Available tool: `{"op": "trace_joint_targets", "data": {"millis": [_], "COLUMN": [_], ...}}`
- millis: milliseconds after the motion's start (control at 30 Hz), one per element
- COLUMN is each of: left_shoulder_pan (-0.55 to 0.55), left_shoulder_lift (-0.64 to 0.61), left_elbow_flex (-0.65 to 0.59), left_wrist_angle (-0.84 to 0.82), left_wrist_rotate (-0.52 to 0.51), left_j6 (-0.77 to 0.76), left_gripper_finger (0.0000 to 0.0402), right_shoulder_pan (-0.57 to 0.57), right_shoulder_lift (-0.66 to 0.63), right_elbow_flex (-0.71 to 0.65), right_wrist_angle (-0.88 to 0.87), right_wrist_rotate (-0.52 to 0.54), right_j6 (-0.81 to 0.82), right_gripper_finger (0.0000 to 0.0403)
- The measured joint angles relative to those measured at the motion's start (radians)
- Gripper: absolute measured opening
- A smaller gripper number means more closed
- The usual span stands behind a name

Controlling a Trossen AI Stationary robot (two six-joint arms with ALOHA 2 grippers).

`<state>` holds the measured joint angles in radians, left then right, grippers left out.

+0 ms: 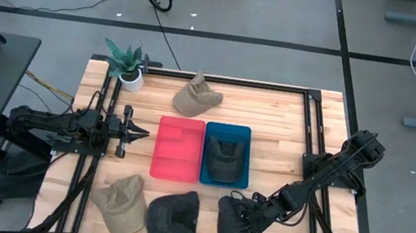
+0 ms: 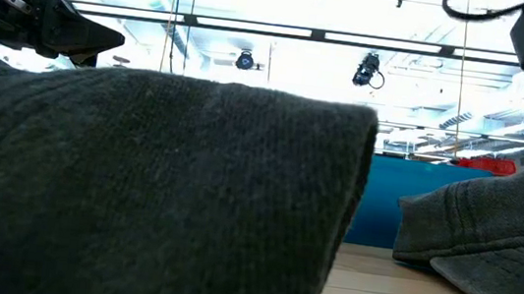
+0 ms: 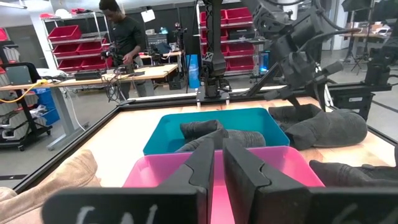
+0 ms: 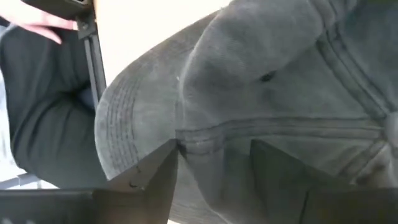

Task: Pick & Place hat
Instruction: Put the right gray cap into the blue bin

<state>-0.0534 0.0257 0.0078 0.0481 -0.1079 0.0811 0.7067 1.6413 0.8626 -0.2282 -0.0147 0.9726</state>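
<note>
The right pincer is down on the dark grey cap at the counter's front edge, its fingers apart and pressed into the soft, seamed crown, brim curving to one side. Beyond it the blue tray holds another dark hat, touching the pink tray. Farther off, the left pincer, fingers together, hovers beside the pink tray.

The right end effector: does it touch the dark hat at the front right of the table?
Touching. In the right wrist view, the right end effector presses its open fingers into the dark hat; no gap shows.
</note>
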Motion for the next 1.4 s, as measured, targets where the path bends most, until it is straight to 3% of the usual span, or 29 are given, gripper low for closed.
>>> {"op": "trace_joint_targets", "data": {"millis": [167, 367, 633, 833, 1133, 1400], "left_shoulder_pan": [0.0, 0.0, 0.0, 0.0, 0.0, 0.0], "left_shoulder_lift": [0.0, 0.0, 0.0, 0.0, 0.0, 0.0], "left_elbow_flex": [0.0, 0.0, 0.0, 0.0, 0.0, 0.0], "left_wrist_angle": [0.0, 0.0, 0.0, 0.0, 0.0, 0.0], "left_wrist_rotate": [0.0, 0.0, 0.0, 0.0, 0.0, 0.0], "left_j6": [0.0, 0.0, 0.0, 0.0, 0.0, 0.0], "left_gripper_finger": [0.0039, 0.0039, 0.0039, 0.0039, 0.0039, 0.0039], "right_shoulder_pan": [0.0, 0.0, -0.003, -0.023, -0.095, -0.267], "right_shoulder_lift": [0.0, 0.0, -0.009, -0.066, -0.174, -0.2], "right_elbow_flex": [-0.01, -0.011, -0.011, 0.033, 0.206, 0.283], "right_wrist_angle": [0.013, 0.073, 0.193, 0.146, -0.185, -0.375], "right_wrist_rotate": [-0.048, -0.095, -0.122, -0.095, 0.023, 0.062], "right_j6": [0.004, 0.005, -0.082, -0.19, -0.434, -0.635], "right_gripper_finger": [0.0141, 0.0017, 0.0006, 0.0004, 0.0002, 0.0002]}}
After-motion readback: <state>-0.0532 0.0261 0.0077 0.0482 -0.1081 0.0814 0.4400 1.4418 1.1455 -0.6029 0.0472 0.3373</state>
